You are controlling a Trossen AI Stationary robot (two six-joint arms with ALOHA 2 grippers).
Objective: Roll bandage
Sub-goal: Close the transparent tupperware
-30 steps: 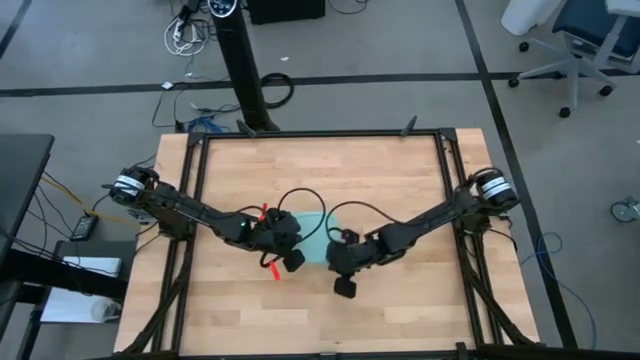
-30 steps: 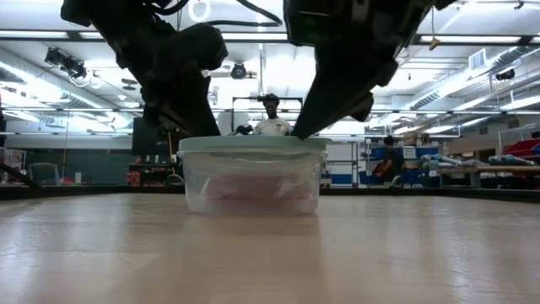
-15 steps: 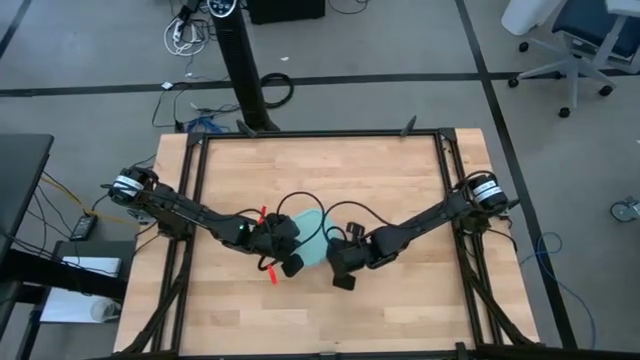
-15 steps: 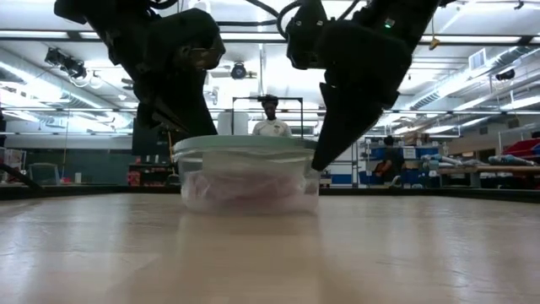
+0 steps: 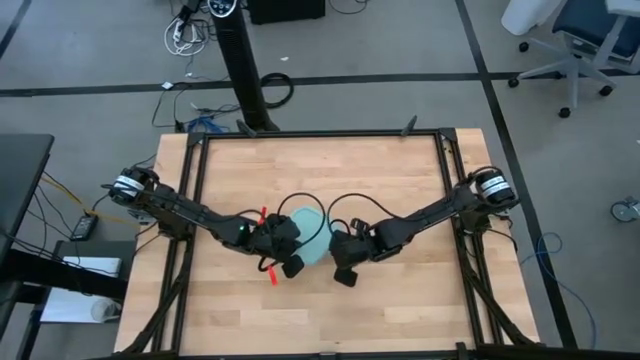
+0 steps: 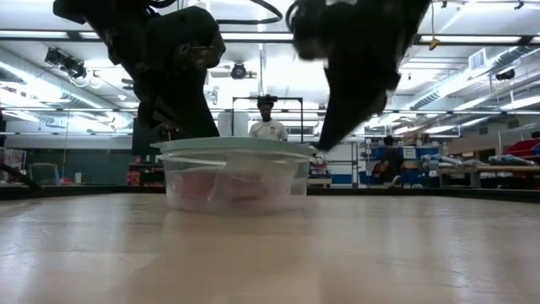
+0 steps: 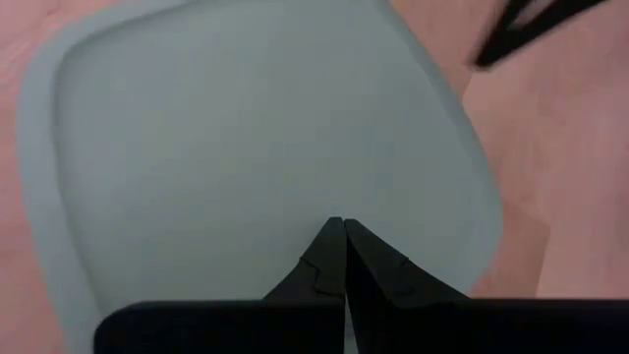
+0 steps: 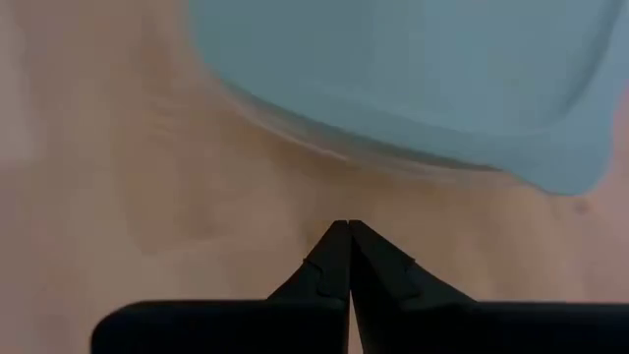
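Observation:
A clear square container with a light-blue lid [image 5: 312, 232] stands mid-table. Through its wall [image 6: 232, 179] something reddish shows, probably the bandage, blurred by crinkled plastic. Two short red bits [image 5: 265, 213] [image 5: 271, 273] are fixed to my left gripper; I cannot tell what they are. My left gripper [image 5: 294, 240] is shut, its tips over the lid [image 7: 256, 128] near the lid's left edge. My right gripper [image 5: 336, 246] is shut and points steeply down at the container's right side [image 8: 413, 79]. My left gripper [image 7: 337, 224] comes slanting down from the table's left, and its shut tips [image 6: 173, 135] reach the lid's top near its left rim [image 6: 181, 143]; I cannot tell whether they press on it. My right gripper [image 6: 322, 145] stands at the lid's right rim [image 6: 308, 150]. The right wrist view shows bare table between its tips [image 8: 347, 226] and the container, so I cannot tell whether it touches.
Bare wooden tabletop [image 5: 400, 180] surrounds the container, inside a black frame [image 5: 320, 135]. Beyond the far edge a person [image 6: 268, 122] stands in the room.
My right gripper has tipped steeper and shifted a little outward, from over the lid's right edge to beside its right rim. The container has slid slightly toward the table's left and turned a little. My left gripper has kept still.

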